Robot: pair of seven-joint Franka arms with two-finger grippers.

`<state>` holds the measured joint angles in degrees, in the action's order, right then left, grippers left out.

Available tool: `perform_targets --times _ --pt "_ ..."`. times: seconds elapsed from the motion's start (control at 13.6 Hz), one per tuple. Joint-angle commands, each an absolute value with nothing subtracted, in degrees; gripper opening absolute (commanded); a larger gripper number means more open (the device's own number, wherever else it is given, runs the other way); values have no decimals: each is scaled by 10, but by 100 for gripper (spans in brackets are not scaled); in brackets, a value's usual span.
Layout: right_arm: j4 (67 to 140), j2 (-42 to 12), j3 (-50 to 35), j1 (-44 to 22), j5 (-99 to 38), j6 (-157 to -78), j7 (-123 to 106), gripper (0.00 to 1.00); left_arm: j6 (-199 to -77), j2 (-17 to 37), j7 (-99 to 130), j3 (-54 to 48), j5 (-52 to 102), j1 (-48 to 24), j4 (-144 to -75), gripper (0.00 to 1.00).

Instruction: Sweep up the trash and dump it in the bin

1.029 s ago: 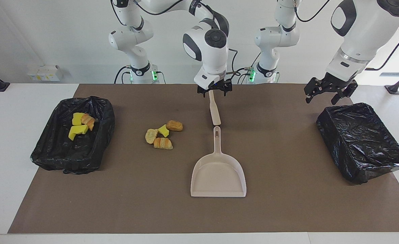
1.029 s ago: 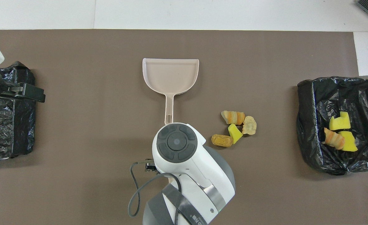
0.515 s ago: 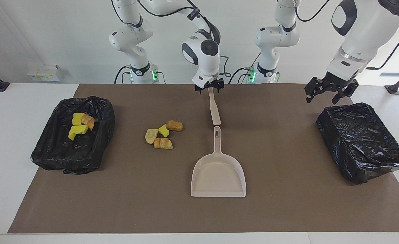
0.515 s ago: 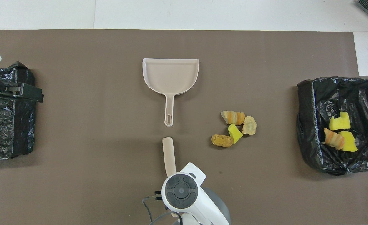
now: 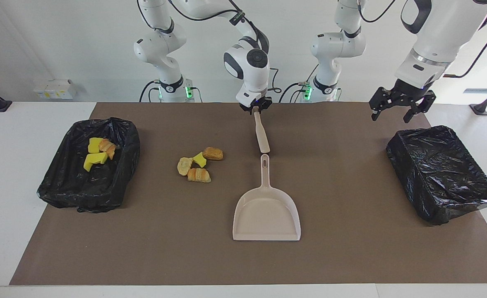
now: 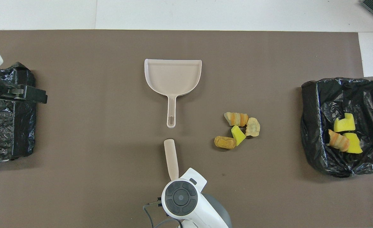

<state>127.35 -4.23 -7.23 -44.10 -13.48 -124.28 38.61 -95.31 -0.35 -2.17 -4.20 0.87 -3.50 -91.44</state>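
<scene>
Several trash pieces (image 5: 197, 165) (image 6: 238, 129) lie in a loose pile on the brown mat, toward the right arm's end. Three more pieces (image 5: 98, 151) (image 6: 344, 136) sit in the black-lined bin (image 5: 61, 182) (image 6: 310, 126) at that end. The beige brush (image 5: 262, 134) (image 6: 171, 156) lies in line with the dustpan (image 5: 267, 215) (image 6: 173, 76), nearer to the robots. My right gripper (image 5: 255, 109) is closing on the brush's end nearest the robots; from overhead its wrist hides the grip. My left gripper (image 5: 396, 109) (image 6: 31, 94) hangs open above the mat beside the other bin.
A second black-lined bin (image 5: 442, 174) (image 6: 5, 126) stands at the left arm's end with nothing showing in it. The brown mat (image 5: 351, 248) covers most of the white table. The dustpan's handle tip lies a short gap from the brush's tip.
My right arm drew back from over the brush, came down at its robot-side end, and the fingers began closing on it. The left gripper rose slightly. Trash and dustpan have not moved.
</scene>
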Motion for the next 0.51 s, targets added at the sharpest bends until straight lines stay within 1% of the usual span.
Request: perform_targets --times 0.0,0.07,0.22,0.29,0.44 --pt "1272 -40 -71 -437 -150 -1246 372 0 -1009 -4 0 -37 3 -83 -952 100" --pt "1260 -42 -69 -435 -150 -1238 374 0 -1030 -4 0 -37 3 -94 -971 100" --pt "1243 -27 -62 -429 -144 -1184 381 0 -1094 3 4 -37 3 -129 -1008 100" --pt "1239 -2 -61 -410 -139 -1148 381 0 -1120 12 22 -37 2 -144 -1019 100" --pt "1240 56 -62 -361 -132 -1090 371 0 -1156 41 61 -36 0 -173 -1019 100"
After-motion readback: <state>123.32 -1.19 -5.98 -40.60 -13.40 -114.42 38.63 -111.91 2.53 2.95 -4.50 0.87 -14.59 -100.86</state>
